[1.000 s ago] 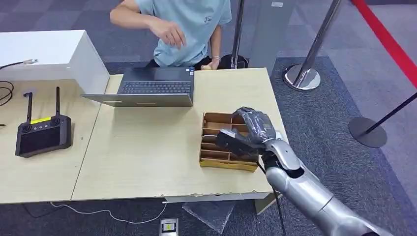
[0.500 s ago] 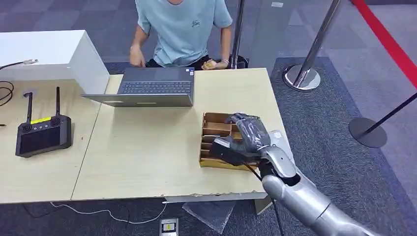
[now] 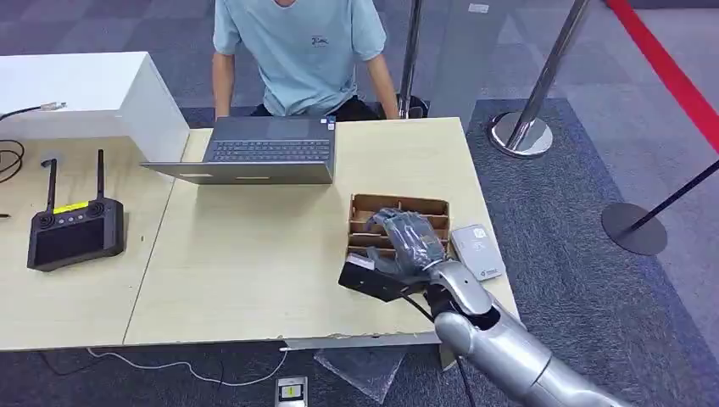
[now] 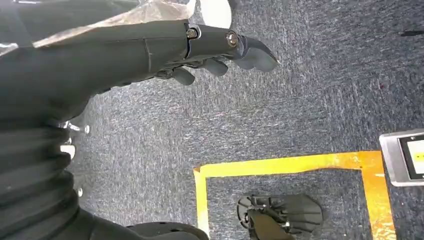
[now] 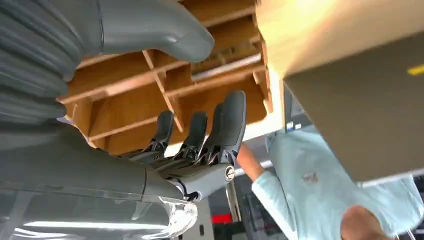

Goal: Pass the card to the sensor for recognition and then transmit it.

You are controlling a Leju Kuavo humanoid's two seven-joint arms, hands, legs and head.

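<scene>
A wooden compartment box (image 3: 398,203) stands on the right part of the table (image 3: 254,254). My right hand (image 3: 405,246) hovers over its near half with half-bent fingers (image 5: 227,125) and holds nothing. From the right wrist, the box (image 5: 125,85) is just past the fingertips, and a thin pale card edge (image 5: 225,66) lies in one compartment. A small grey-white sensor pad (image 3: 477,252) lies flat just right of the box. My left hand (image 4: 210,50) hangs over the carpet, fingers loosely bent, holding nothing.
An open laptop (image 3: 271,151) sits at the table's far side, with a person in a light blue shirt (image 3: 297,51) behind it. A black remote controller (image 3: 75,229) and a white box (image 3: 85,93) are on the left. Stanchion bases (image 3: 521,133) stand on the right.
My right hand has slid toward the table's near edge and leftward over the box, uncovering the sensor pad. The person has pulled their arms back behind the laptop.
</scene>
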